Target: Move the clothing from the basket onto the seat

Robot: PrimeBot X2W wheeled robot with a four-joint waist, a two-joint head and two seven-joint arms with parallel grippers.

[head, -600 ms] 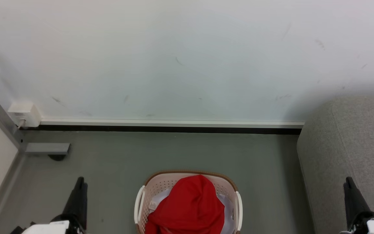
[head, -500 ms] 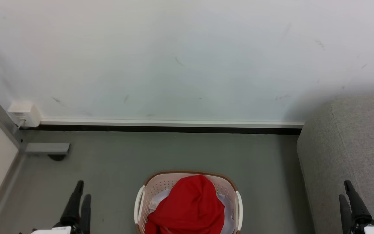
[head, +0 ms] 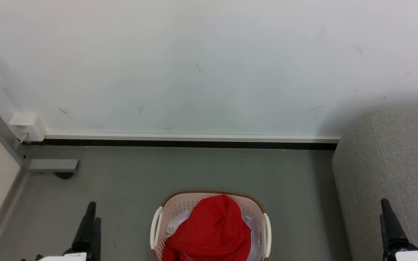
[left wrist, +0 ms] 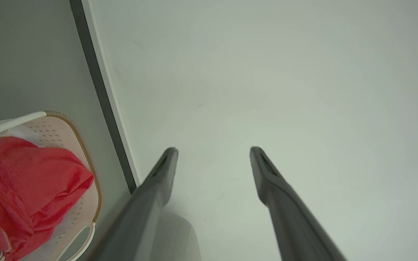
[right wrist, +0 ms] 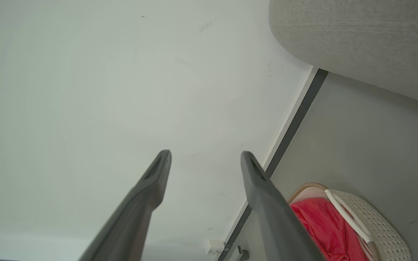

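The basket (head: 180, 207) is set on the floor (head: 151, 174), with a red garment (head: 212, 232) heaped inside it. The seat (head: 394, 163) is located to the right, apart from the basket. The fingers of the left gripper (left wrist: 212, 150) and the right gripper (right wrist: 205, 154) are spread wide; nothing is held.

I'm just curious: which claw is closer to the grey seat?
Right. The right claw hangs by the seat's near edge; the left claw is on the basket's far side, well away from the seat.
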